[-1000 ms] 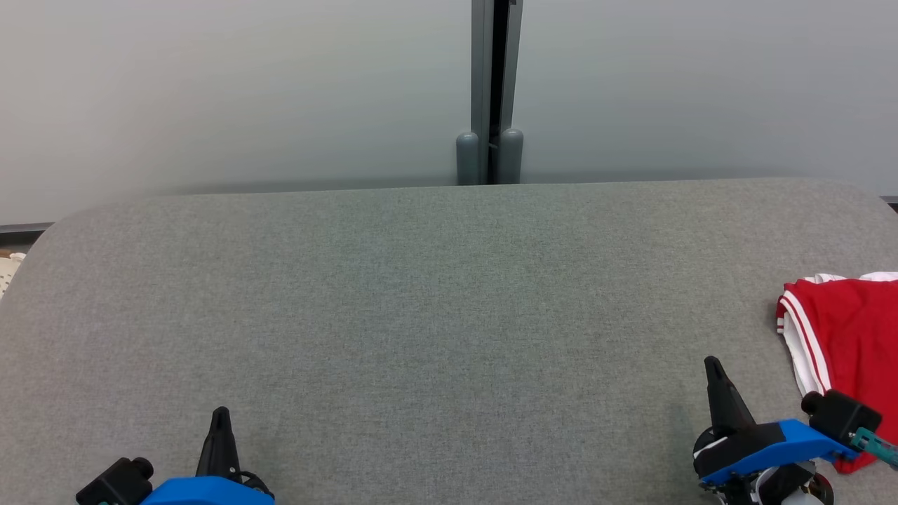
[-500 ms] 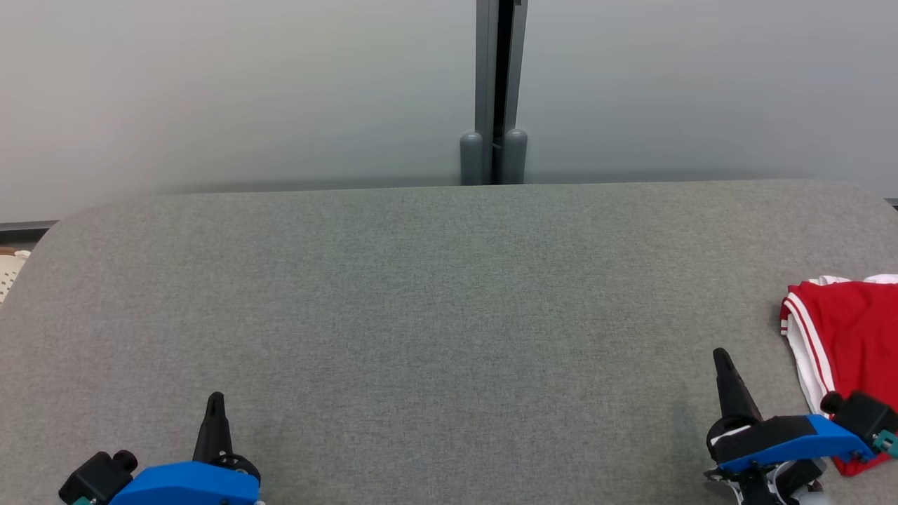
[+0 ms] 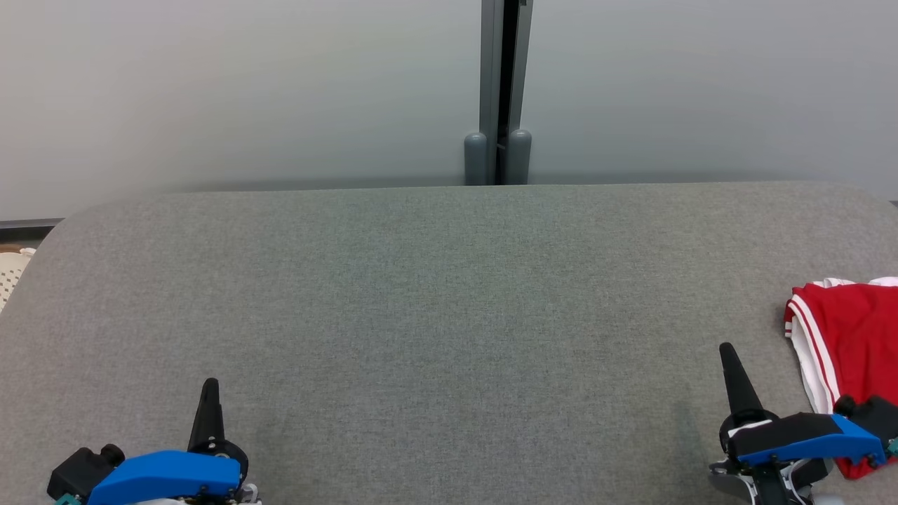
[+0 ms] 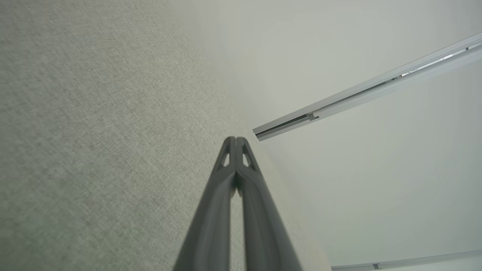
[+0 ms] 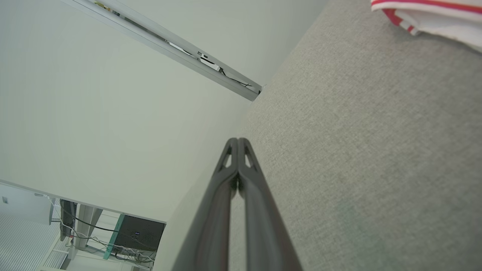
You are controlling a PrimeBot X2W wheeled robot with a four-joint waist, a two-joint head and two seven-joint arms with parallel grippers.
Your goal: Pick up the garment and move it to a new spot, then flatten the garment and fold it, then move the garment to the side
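Observation:
A red garment (image 3: pixel 852 337) with white stripes and trim lies folded at the table's far right edge, partly cut off by the head view. Its striped hem (image 5: pixel 429 15) shows in the top right corner of the right wrist view. My right gripper (image 3: pixel 727 351) hovers just left of it, shut and empty, fingers pointing away from me. At the lower left, my left gripper (image 3: pixel 209 386) is shut too, holding nothing. Each wrist view shows its two fingertips pressed together, left (image 4: pixel 236 140) and right (image 5: pixel 237 140).
The grey fabric-covered table (image 3: pixel 435 308) spreads wide between the grippers. A pale partition wall with a grey post (image 3: pixel 499 91) stands right behind its far edge. A white perforated object (image 3: pixel 10 270) peeks past the left edge.
The head camera has drifted slightly, shifting the scene right and down. Both grippers have slid outward a little and stay shut. The garment lies as before.

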